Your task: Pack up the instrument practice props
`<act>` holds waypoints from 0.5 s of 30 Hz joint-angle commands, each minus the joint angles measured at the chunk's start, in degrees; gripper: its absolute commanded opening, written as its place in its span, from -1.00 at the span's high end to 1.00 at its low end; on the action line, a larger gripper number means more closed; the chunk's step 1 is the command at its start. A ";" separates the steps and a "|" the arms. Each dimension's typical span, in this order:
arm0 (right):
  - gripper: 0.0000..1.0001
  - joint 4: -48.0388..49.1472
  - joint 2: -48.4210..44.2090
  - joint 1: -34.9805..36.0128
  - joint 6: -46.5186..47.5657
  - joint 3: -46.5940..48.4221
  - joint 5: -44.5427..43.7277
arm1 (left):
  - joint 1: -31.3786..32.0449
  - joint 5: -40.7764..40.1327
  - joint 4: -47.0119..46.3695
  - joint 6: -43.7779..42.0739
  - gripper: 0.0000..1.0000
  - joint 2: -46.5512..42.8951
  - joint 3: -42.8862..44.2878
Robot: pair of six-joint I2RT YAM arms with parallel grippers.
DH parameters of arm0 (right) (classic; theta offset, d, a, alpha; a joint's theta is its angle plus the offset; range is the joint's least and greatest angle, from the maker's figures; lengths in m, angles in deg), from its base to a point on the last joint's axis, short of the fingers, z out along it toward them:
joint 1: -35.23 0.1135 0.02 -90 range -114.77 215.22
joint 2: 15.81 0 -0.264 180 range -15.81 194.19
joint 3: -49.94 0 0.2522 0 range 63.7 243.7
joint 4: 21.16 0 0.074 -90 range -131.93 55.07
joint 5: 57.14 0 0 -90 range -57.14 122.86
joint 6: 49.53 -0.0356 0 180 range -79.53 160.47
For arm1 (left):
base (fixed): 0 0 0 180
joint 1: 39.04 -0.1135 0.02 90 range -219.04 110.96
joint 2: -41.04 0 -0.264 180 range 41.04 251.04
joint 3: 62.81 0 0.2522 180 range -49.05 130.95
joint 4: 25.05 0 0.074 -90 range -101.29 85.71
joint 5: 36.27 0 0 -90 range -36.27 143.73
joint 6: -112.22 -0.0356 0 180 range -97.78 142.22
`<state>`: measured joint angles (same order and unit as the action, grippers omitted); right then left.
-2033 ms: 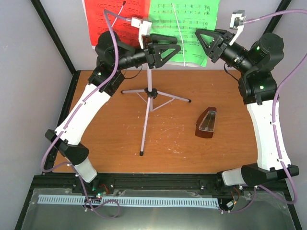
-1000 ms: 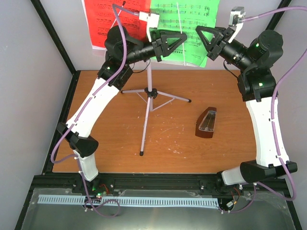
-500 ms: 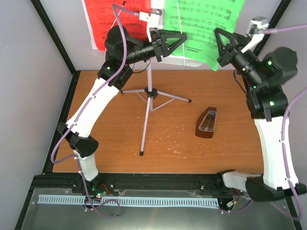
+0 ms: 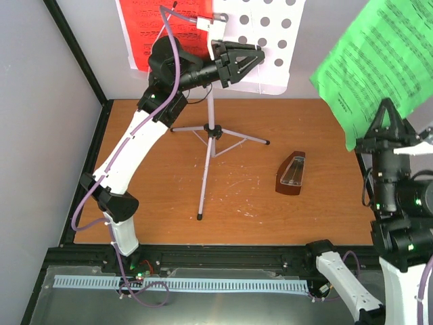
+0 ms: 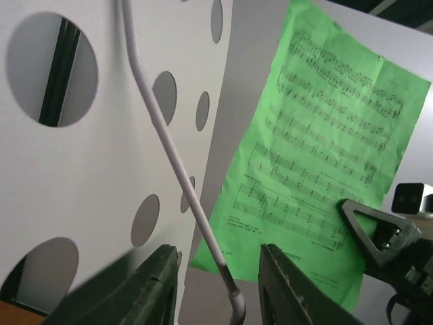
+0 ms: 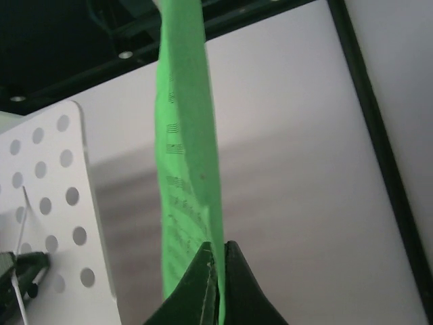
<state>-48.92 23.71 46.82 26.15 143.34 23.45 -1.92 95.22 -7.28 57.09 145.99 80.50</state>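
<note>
The silver tripod stand (image 4: 210,152) rises at the table's back, and its perforated tray (image 4: 267,37) has its right half bare. A red music sheet (image 4: 152,30) still lies on the tray's left half. My left gripper (image 4: 254,59) is at the tray, open (image 5: 220,274), with the tray's thin wire retainer (image 5: 177,172) running between its jaws and touching neither. My right gripper (image 4: 391,114) is shut (image 6: 220,256) on the bottom edge of the green music sheet (image 4: 379,64), holding it upright in the air at the right, clear of the stand. The dark-brown metronome (image 4: 292,173) stands on the table.
The stand's three legs (image 4: 237,137) spread over the brown table's back middle. A black frame post (image 4: 74,51) and grey walls close in the left and back. Along the near edge runs a black rail (image 4: 223,256).
My right arm has swung the green sheet off the tray, to the right and towards the near side. The left jaws have parted around the wire retainer.
</note>
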 commanded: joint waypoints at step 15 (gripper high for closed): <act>0.94 -18.76 -14.95 -0.26 -9.56 -21.45 8.66 | 0.32 12.43 -7.66 -8.63 -0.65 -14.97 -20.63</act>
<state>-63.04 8.11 46.82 19.63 125.11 21.81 -1.92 101.69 -10.51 53.38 136.50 65.09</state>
